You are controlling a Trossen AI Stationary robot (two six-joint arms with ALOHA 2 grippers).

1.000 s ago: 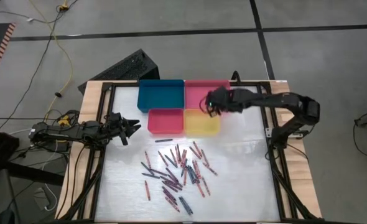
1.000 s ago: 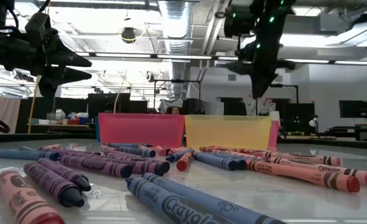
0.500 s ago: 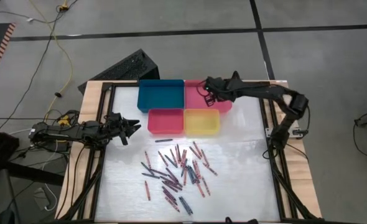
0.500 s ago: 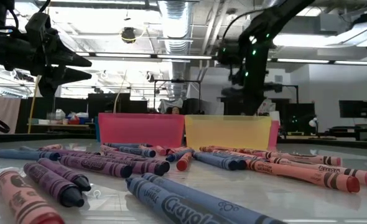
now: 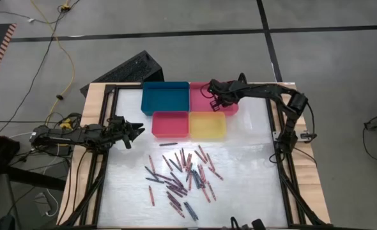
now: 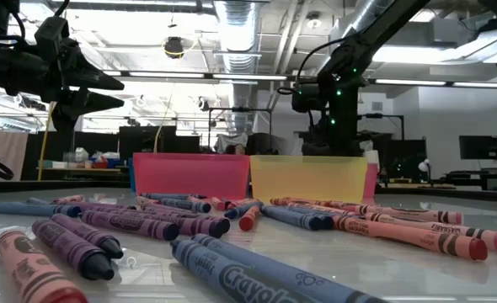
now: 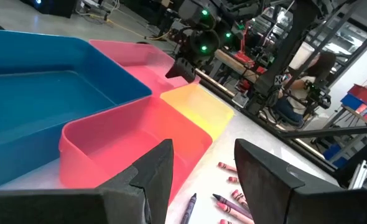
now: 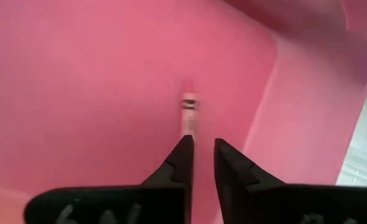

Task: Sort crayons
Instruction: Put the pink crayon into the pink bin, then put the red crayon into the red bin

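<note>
Lying lengthwise ahead of the right tool [image 8: 199, 155]; pink crayon [image 8: 188, 112].

Four trays [image 5: 169, 124] block far side; crayons [image 5: 182, 176] clutter centre.

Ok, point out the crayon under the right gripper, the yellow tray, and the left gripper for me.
crayon [image 8: 188, 111]: right wrist view, on its paper-wrapped end, inside the pink tray.
yellow tray [image 5: 207, 126]: high view, on its bare floor.
left gripper [image 5: 138, 131]: high view, midway between its open fingers' tips.
</note>
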